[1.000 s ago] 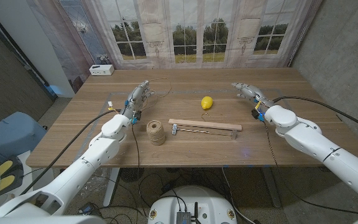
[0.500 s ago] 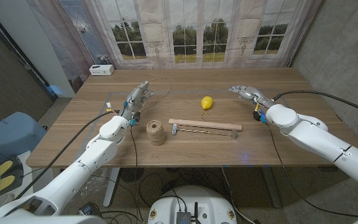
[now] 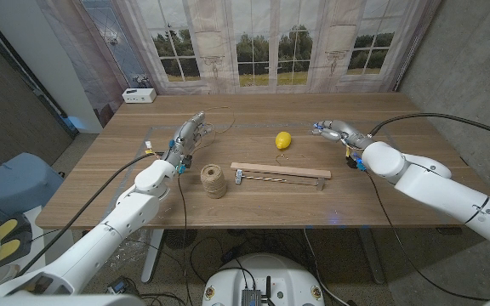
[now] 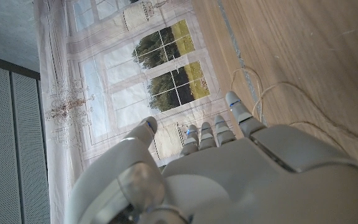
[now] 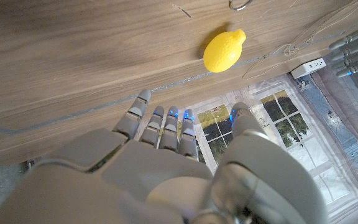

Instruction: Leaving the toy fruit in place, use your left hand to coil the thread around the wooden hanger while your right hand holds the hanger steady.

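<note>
White box (image 3: 139, 95) at the far left corner of the wooden surface (image 3: 253, 191). Left hand (image 3: 190, 133) raised over the left part of the surface, fingers (image 4: 236, 111) apart and reaching forward, nothing held. Loose thread (image 3: 217, 121) lying in loops just past that hand, also seen in the left wrist view (image 4: 272, 99). Spool of twine (image 3: 214, 180) standing upright near the front edge, just left of the hanger. Wooden hanger (image 3: 281, 172) lying flat at the middle, its metal hook at the centre of the bar, untouched by either hand. Toy lemon (image 3: 283, 140) behind the hanger, apart from it; also in the right wrist view (image 5: 223, 51). Right hand (image 3: 334, 129) hovering right of the lemon, well apart from the hanger, fingers (image 5: 160, 121) spread and empty.
</note>
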Available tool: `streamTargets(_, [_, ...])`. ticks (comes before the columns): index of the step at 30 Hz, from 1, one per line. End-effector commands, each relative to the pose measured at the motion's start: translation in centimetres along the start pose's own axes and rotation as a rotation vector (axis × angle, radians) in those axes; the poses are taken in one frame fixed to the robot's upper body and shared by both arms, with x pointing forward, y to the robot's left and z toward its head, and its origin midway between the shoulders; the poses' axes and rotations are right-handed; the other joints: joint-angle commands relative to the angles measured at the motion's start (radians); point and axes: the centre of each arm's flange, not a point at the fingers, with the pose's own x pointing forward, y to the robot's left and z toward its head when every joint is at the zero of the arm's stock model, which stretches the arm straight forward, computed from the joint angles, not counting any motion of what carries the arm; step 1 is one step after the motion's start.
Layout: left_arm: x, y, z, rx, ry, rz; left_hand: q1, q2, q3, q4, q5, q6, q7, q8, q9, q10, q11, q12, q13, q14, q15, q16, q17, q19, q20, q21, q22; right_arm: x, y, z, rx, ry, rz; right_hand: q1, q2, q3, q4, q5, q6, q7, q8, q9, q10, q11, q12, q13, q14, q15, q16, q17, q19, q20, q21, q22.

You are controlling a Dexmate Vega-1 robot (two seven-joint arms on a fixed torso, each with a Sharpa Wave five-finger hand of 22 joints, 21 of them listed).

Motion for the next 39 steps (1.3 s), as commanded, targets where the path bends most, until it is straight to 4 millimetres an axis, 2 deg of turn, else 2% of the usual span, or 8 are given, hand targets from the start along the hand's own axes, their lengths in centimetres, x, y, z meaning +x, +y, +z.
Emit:
streamTargets(1, [-0.4, -0.4, 0.2, 0.006, -0.003, -0.015, -0.004, -0.001, -0.001, -0.008, -0.001, 0.005, 0.006, 0.000, 0.002, 0.005, 0.011, 0.005, 0.001, 0.002, 0.009, 0.003, 0.000, 0.001, 0.009, -0.004, 0.001, -1.2, 1.0, 1.3, -0.119, 0.004, 0.039, 0.019, 0.000, 0.007, -0.009, 0.001, 0.011, -0.005, 0.007, 0.002, 0.010, -0.001, 0.004, 0.005, 0.009, -0.006, 0.005, 0.003, 0.010, 0.000, 0.003, 0.002])
streamTargets(13, [-0.6, -0.7, 0.5, 0.010, -0.011, -0.027, -0.007, -0.001, -0.002, -0.010, -0.001, 0.006, 0.007, -0.002, 0.003, 0.005, 0.011, 0.005, 0.002, 0.003, 0.009, 0.003, 0.000, 0.003, 0.009, -0.007, 0.002, -2.3, 2.1, 1.9, -0.201, -0.007, 0.098, 0.032, 0.002, 0.013, -0.013, 0.001, 0.016, -0.010, 0.006, 0.003, 0.014, -0.006, 0.002, 0.006, 0.012, -0.012, 0.004, 0.003, 0.016, 0.001, 0.004, 0.002])
streamTargets(20, [-0.7, -0.9, 0.5, 0.008, -0.013, -0.031, -0.008, 0.000, -0.002, -0.012, 0.000, 0.006, 0.006, -0.003, 0.003, 0.005, 0.010, 0.004, 0.002, 0.003, 0.010, 0.003, 0.000, 0.004, 0.010, -0.010, 0.002, -3.0, 2.9, 2.6, -0.273, 0.009, 0.087, 0.059, -0.003, 0.023, -0.024, 0.002, 0.023, -0.009, 0.004, 0.003, 0.022, -0.009, 0.001, 0.006, 0.022, -0.022, 0.004, 0.001, 0.028, 0.000, 0.006, 0.002])
streamTargets(23, [-0.8, -0.9, 0.4, 0.008, -0.013, -0.032, -0.009, 0.000, -0.002, -0.012, 0.000, 0.007, 0.007, -0.003, 0.003, 0.005, 0.010, 0.004, 0.002, 0.003, 0.009, 0.003, 0.000, 0.004, 0.011, -0.011, 0.002, -3.2, 3.2, 2.9, -0.310, 0.022, 0.079, 0.099, -0.016, 0.035, -0.037, 0.002, 0.028, -0.010, 0.004, 0.003, 0.042, -0.013, 0.003, 0.006, 0.036, -0.034, 0.004, -0.001, 0.042, 0.001, 0.009, 0.001])
streamTargets(24, [-0.8, -1.0, 0.4, 0.006, -0.012, -0.032, -0.009, 0.000, -0.002, -0.012, 0.000, 0.007, 0.007, -0.003, 0.003, 0.005, 0.010, 0.004, 0.002, 0.003, 0.009, 0.003, 0.000, 0.004, 0.010, -0.011, 0.002, -3.3, 3.4, 3.1, -0.324, 0.024, 0.080, 0.125, -0.035, 0.038, -0.040, 0.002, 0.032, -0.011, 0.003, 0.004, 0.054, -0.014, 0.004, 0.007, 0.054, -0.042, 0.007, -0.001, 0.055, 0.002, 0.011, 0.001])
streamTargets(27, [-0.9, -1.0, 0.3, 0.004, -0.011, -0.032, -0.010, 0.000, -0.002, -0.013, 0.000, 0.007, 0.006, -0.003, 0.003, 0.005, 0.010, 0.004, 0.002, 0.003, 0.009, 0.002, 0.000, 0.004, 0.011, -0.012, 0.002, -3.5, 3.8, 3.4, -0.353, 0.033, 0.076, 0.146, -0.049, 0.039, -0.041, 0.004, 0.045, -0.013, 0.006, 0.004, 0.069, -0.016, 0.007, 0.008, 0.064, -0.045, 0.008, -0.001, 0.069, 0.001, 0.014, 0.002])
streamTargets(32, [-1.2, -0.9, 0.2, 0.002, -0.008, -0.030, -0.011, 0.000, -0.002, -0.014, 0.000, 0.008, 0.006, -0.004, 0.003, 0.005, 0.009, 0.004, 0.002, 0.003, 0.010, 0.002, 0.000, 0.005, 0.011, -0.014, 0.002, -3.7, 4.3, 3.8, -0.396, 0.047, 0.082, 0.194, -0.102, 0.032, -0.040, 0.013, 0.080, -0.018, 0.015, 0.006, 0.100, -0.026, 0.013, 0.012, 0.091, -0.057, 0.013, 0.002, 0.090, -0.001, 0.017, 0.002])
streamTargets(39, [-1.4, -0.8, 0.0, 0.000, -0.005, -0.032, -0.013, 0.001, -0.002, -0.015, 0.000, 0.008, 0.006, -0.005, 0.003, 0.005, 0.011, 0.003, 0.002, 0.003, 0.009, 0.002, 0.000, 0.005, 0.011, -0.016, 0.002, -3.6, 4.9, 4.1, -0.459, 0.080, 0.113, 0.254, -0.140, 0.030, -0.039, 0.030, 0.112, -0.029, 0.022, 0.007, 0.127, -0.039, 0.018, 0.015, 0.106, -0.067, 0.013, 0.005, 0.106, -0.003, 0.017, 0.003])
